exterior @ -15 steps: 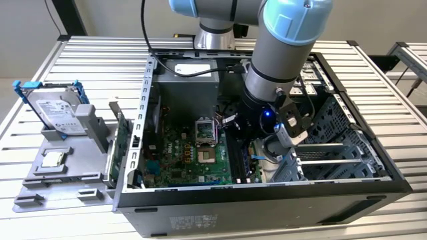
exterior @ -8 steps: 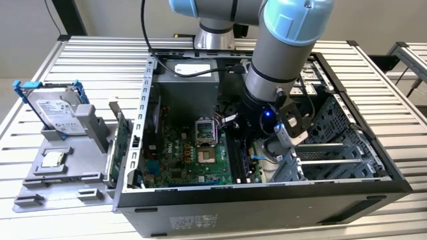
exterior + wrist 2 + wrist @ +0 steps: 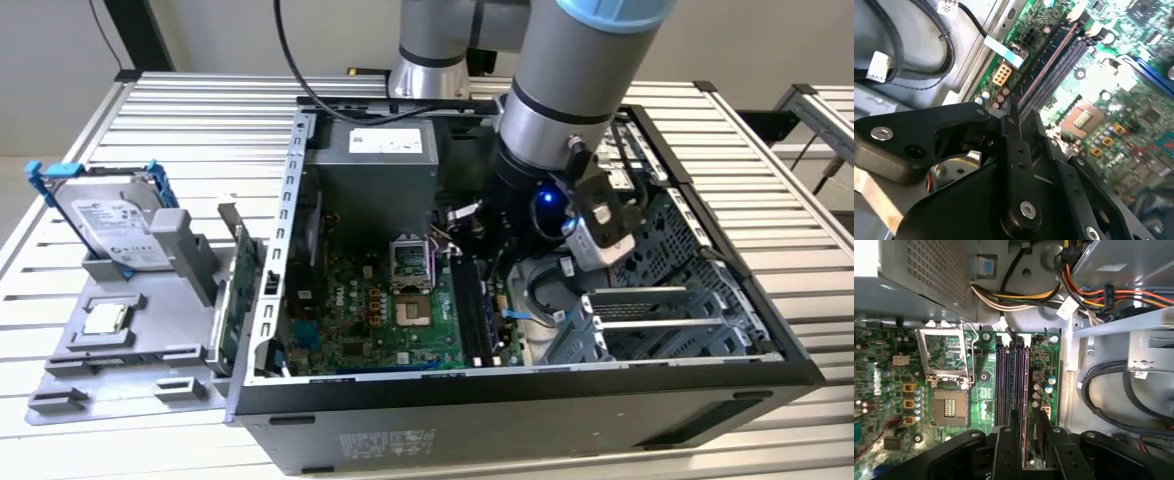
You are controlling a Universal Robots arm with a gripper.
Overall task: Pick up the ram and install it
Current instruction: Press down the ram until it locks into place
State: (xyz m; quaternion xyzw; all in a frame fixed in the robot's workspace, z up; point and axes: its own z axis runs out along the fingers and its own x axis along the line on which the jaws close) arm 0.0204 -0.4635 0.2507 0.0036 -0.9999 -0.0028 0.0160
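First wrist view, ram (image 3: 1025, 405) edge-on along memory slots (image 3: 1003, 385), tool (image 3: 1026, 432) open over it

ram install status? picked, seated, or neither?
Not picked: the gripper is inside the open case, open over the ram, edge-on along the memory slots. In hand: nothing. Left: I can't confirm it is seated.

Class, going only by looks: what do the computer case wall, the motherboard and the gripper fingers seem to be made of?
Case wall: bare grey sheet metal, judging by its thin folded edge and punched holes.
Motherboard: glossy green circuit board, studded with soldered parts.
Gripper fingers: matte black, plastic or coated metal; the look leaves that open.
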